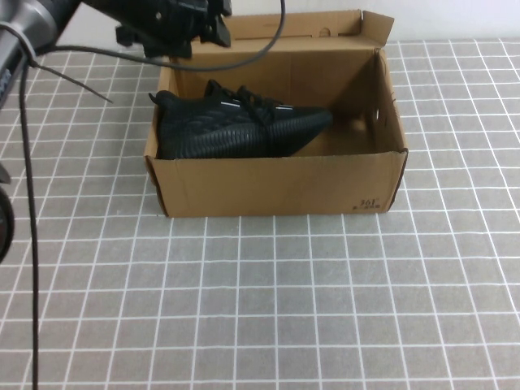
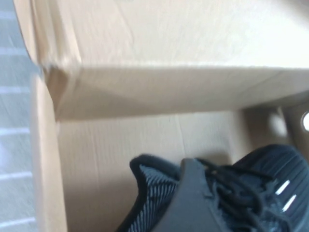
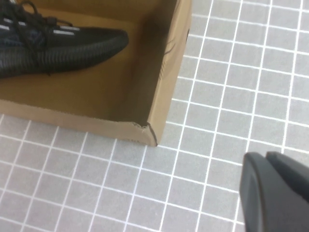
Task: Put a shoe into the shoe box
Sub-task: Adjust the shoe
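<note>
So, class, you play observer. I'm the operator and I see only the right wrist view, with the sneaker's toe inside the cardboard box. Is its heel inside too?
Observer: Not fully. The black sneaker's heel pokes up over the left wall of the shoe box.
Operator: My right gripper, shut, is over the tiles beside the box. Where is the left one?
Observer: The left gripper hovers above the box's back left corner.
Operator: And the lid?
Observer: The lid flap stands open behind the box.
</note>
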You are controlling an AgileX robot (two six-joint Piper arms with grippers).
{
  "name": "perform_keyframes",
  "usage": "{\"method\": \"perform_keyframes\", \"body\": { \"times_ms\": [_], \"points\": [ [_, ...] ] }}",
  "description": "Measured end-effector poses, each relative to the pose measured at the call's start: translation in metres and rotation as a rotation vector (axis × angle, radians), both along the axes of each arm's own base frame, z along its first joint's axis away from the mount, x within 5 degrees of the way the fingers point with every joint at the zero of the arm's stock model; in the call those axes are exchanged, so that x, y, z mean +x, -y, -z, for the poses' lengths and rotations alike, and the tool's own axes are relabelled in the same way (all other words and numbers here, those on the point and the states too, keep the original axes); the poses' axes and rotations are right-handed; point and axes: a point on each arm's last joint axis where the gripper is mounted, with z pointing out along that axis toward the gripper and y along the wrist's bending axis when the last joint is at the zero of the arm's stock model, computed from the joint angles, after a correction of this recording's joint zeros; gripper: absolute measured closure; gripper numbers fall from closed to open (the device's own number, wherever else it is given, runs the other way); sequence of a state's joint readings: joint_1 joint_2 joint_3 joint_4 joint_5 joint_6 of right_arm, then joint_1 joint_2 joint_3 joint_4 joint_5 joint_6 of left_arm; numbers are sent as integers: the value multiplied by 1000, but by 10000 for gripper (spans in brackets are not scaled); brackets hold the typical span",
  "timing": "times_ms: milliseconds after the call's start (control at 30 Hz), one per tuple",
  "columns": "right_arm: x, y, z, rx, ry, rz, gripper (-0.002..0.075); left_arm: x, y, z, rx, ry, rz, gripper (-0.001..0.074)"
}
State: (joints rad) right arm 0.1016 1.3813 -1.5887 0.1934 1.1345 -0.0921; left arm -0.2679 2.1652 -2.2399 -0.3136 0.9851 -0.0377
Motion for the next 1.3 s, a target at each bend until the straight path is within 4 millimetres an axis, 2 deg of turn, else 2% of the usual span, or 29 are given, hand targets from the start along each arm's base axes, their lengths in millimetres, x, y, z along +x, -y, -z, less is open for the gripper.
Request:
{"method": "perform_keyframes", "body": {
  "times_ms": [133,333,533,833,1300],
  "points": [
    [3,-1,3,-4,-8,-13,742,6,4,20,-15,-65,2,284],
    [3,-2,3,-6,-6,-27,742,9,7,37,-43,-146,-23,284],
    [2,-3,2,7,-4,-42,742,9,7,40,-48,-165,-36,284],
    [2,-4,2,4,-1,-63,742,18,6,44,-36,-86,-24,284],
    [1,-9,1,29,12,-117,742,15,7,64,-7,-213,3,284]
  ]
}}
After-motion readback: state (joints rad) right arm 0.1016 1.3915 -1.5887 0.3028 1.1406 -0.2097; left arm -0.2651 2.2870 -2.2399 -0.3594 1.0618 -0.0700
